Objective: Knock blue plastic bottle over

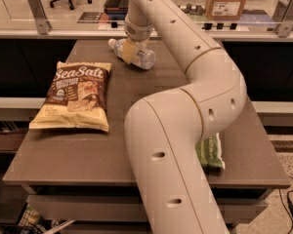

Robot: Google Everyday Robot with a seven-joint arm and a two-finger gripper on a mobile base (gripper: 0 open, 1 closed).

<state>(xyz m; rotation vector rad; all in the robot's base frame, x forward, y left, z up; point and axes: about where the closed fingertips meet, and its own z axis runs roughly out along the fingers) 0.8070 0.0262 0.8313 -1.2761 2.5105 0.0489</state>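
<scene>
The single cream arm (161,169) rises from below the near edge of the desk (83,150), its thick lower link leaning over the desk's near right part. It folds at a rounded elbow (219,94) above the desk's right side, and the upper link runs back and leftward toward the desk's far edge, climbing out of the top of the view. From there the wrist (136,29) drops straight down, and the claw (130,51) points downward, low over the far middle of the desk.
</scene>
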